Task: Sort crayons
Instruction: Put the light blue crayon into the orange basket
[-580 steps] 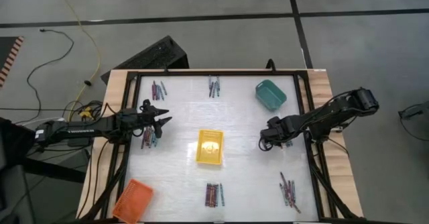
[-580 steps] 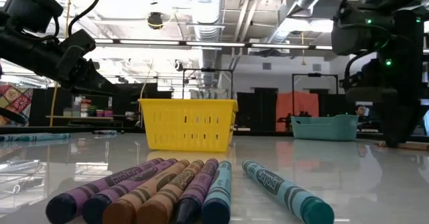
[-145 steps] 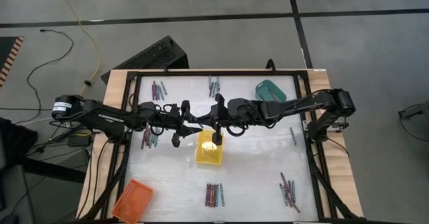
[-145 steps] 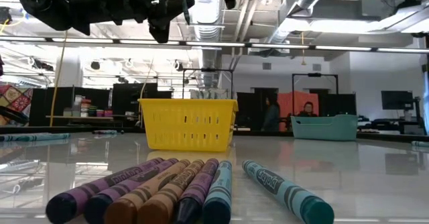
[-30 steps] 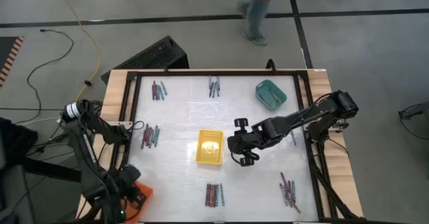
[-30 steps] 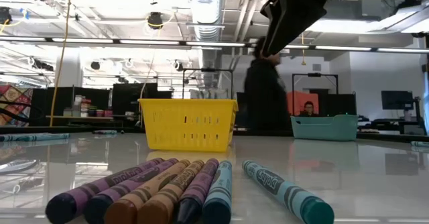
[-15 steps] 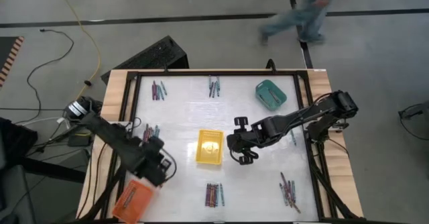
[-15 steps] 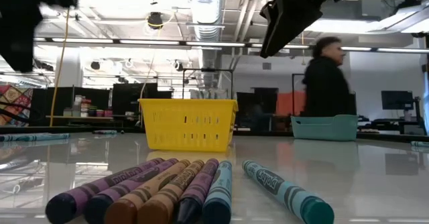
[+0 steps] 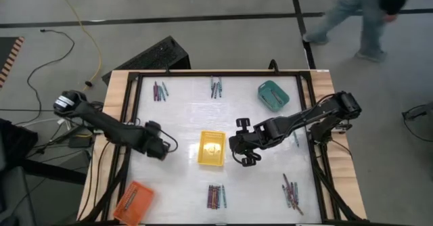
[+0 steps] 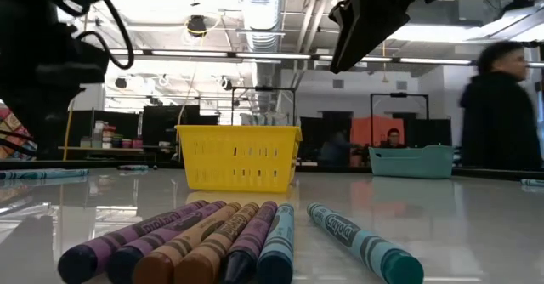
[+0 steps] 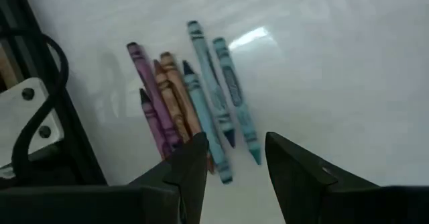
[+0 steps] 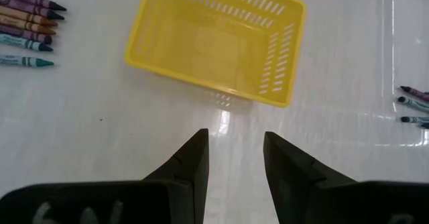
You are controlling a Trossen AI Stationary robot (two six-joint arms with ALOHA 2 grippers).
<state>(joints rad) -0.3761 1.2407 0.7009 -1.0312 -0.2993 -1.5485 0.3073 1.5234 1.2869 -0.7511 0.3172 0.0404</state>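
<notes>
1. High view: the left gripper has swung up from the orange tray in the lower left of the frame. It now sits left of centre, just past the cluster of crayons by the left rail. The right gripper has not budged and hangs just right of the yellow basket in the middle. The teal tray sits upper right. Other crayon groups lie at the top, bottom centre and lower right, so I'd say most of the sorting is not yet done. A person walks across the floor at the top right.

2. Low view: a row of crayons fills the foreground, with the yellow basket behind them. The left arm is a dark mass in the upper left of the frame. The right arm hangs at the upper right, exactly where it was a moment ago. A person stands at the far right.

3. Left wrist view: the fingers stand apart with nothing between them, over a fan of purple, brown and teal crayons in mid frame. It looks lined up for a pick.

4. Right wrist view: the fingers are spread and empty, above bare table, with the yellow basket ahead at the upper centre.
</notes>
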